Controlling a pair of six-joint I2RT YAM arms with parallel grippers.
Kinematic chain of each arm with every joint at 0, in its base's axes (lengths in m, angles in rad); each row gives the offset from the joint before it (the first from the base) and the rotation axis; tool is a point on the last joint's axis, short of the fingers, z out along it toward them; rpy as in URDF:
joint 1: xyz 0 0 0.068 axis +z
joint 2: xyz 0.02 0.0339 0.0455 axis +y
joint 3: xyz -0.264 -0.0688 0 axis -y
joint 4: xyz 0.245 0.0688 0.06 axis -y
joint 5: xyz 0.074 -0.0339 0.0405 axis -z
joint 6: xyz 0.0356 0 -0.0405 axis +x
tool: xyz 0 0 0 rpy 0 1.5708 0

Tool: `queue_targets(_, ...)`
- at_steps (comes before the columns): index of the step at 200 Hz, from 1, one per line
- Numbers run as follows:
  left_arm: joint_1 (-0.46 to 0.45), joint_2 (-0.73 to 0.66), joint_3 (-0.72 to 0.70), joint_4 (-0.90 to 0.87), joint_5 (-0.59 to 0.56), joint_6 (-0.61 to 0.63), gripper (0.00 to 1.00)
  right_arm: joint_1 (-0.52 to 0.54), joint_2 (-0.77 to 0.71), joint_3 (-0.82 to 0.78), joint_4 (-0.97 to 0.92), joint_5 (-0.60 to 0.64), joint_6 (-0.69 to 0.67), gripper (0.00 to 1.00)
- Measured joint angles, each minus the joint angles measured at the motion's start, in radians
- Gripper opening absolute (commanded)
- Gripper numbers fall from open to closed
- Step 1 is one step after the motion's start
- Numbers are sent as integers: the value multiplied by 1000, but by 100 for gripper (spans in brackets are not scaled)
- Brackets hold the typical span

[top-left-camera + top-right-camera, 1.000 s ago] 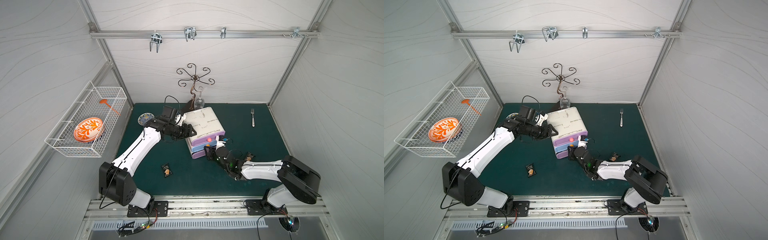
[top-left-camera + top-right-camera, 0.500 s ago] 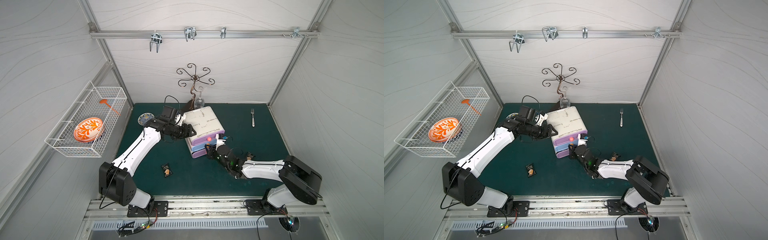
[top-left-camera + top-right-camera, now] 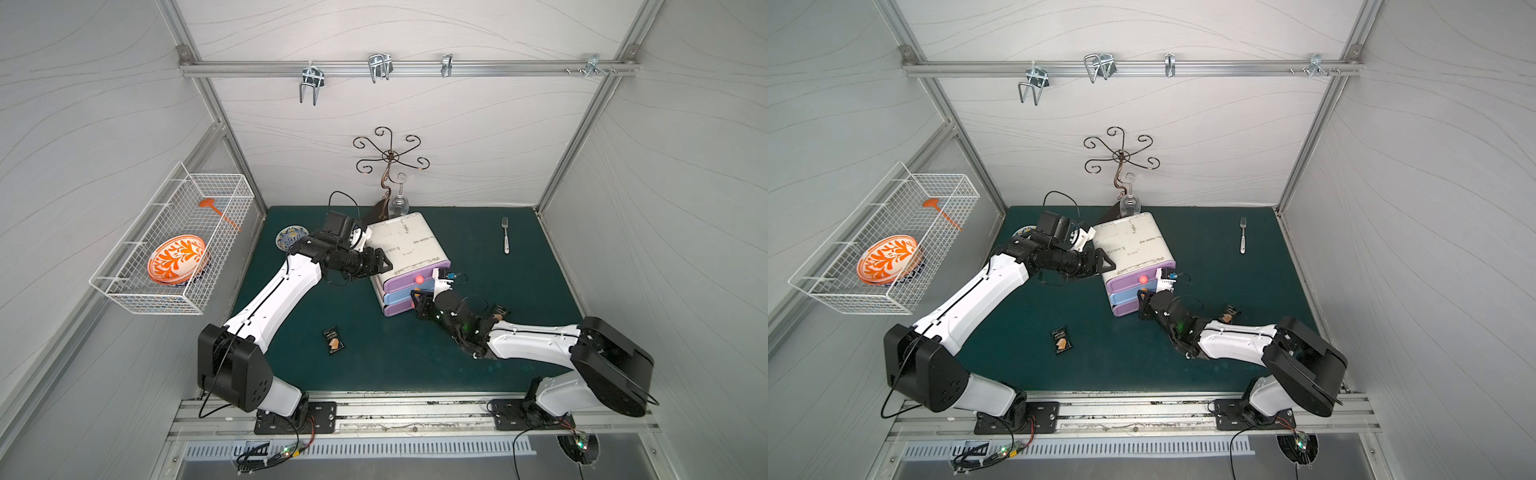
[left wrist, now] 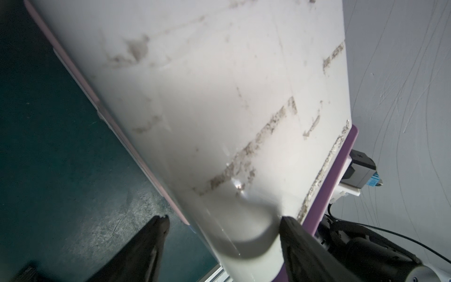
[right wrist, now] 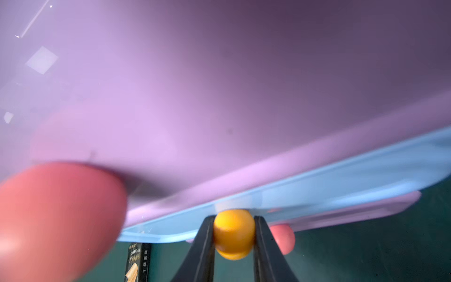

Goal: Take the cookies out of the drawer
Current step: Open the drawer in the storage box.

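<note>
In both top views a three-drawer unit (image 3: 409, 243) stands on the green table (image 3: 519, 332). Two of the cookies are outside it on the table: one black packet (image 3: 333, 341) at the near left, well apart from the unit, and a second packet (image 3: 1229, 312) just beside the right arm. Any others are hidden, I suppose inside. The left hand (image 3: 380, 266) is at the near left corner of the unit. The right hand (image 3: 417, 300) is at the front of the blue middle drawer (image 3: 395, 296), which looks not yet pulled out. In the left wrist view the fingers (image 4: 151, 244) of the left hand are apart, with a corner of the white top between them; whether they touch it I cannot tell. In the right wrist view the right hand (image 5: 233, 219) is clamped on the yellow knob (image 5: 233, 232) of the blue drawer. A black packet (image 5: 137, 261) lies on the table beyond it, with a tan biscuit picture and white letters. Each packet is small, flat and rectangular. I judge it very light, with a smooth, slippery wrapper and a brittle biscuit inside. A gentle pinch on a sealed end or across the short sides seems best, without hard squeezing.
</note>
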Motion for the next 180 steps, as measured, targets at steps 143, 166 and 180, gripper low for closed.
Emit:
queue_targets(143,-1,-182,-66,-2,31,-87,80,36,-72,-1,-125,31,29,11)
queue_targets(166,-42,-326,-103,-17,16,-111,73,23,-67,9,-136,18,29,11)
queue_targets(180,-110,-410,-147,-3,-20,-137,66,14,-67,13,-142,6,29,11)
